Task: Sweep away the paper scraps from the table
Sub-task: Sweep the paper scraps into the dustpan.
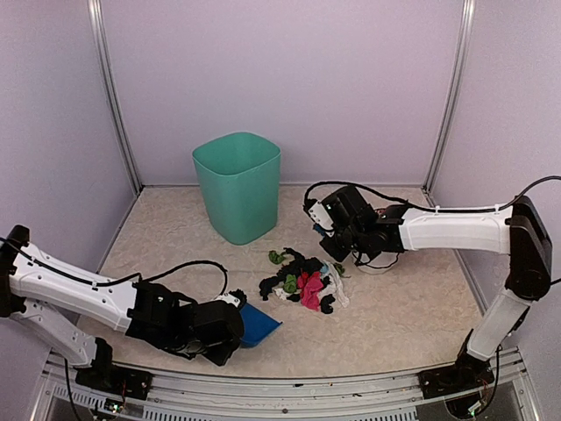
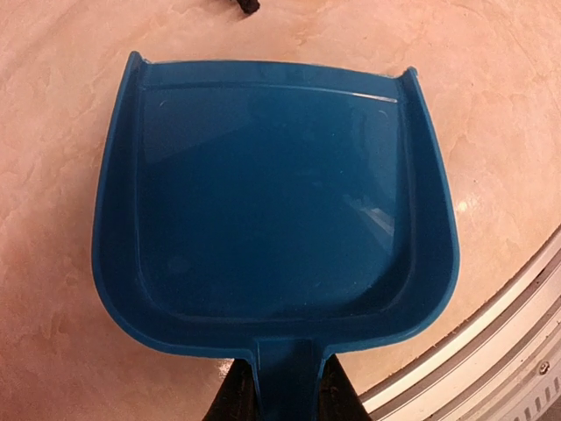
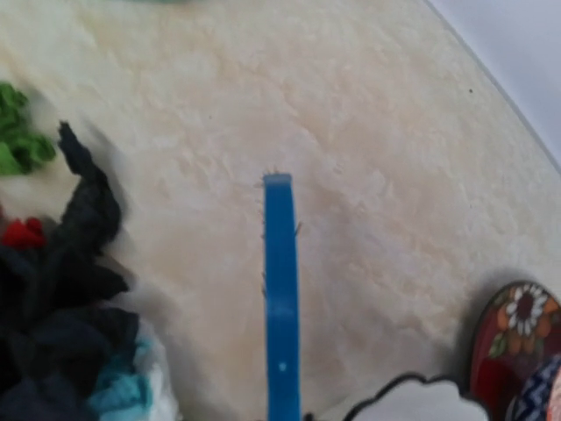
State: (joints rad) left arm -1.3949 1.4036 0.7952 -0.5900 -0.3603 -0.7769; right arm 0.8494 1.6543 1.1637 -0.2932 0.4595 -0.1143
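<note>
The paper scraps (image 1: 302, 282) lie in a heap of black, pink, green and white bits in the middle of the table (image 1: 403, 307). My left gripper (image 1: 221, 338) is shut on the handle of the blue dustpan (image 1: 259, 324), which lies flat and empty (image 2: 276, 202) to the near left of the heap. In the left wrist view the gripper (image 2: 285, 396) clamps the handle from both sides. My right gripper (image 1: 340, 242) holds the blue brush (image 3: 281, 289) edge-on over bare table, just behind the scraps (image 3: 53, 289). Its fingers are out of frame.
A green waste bin (image 1: 238, 186) stands at the back, left of centre. A patterned bowl (image 3: 517, 342) sits under the right arm (image 1: 372, 261). The metal front rim (image 2: 491, 351) runs close beside the dustpan. A black scrap (image 2: 241, 5) lies beyond the pan's lip.
</note>
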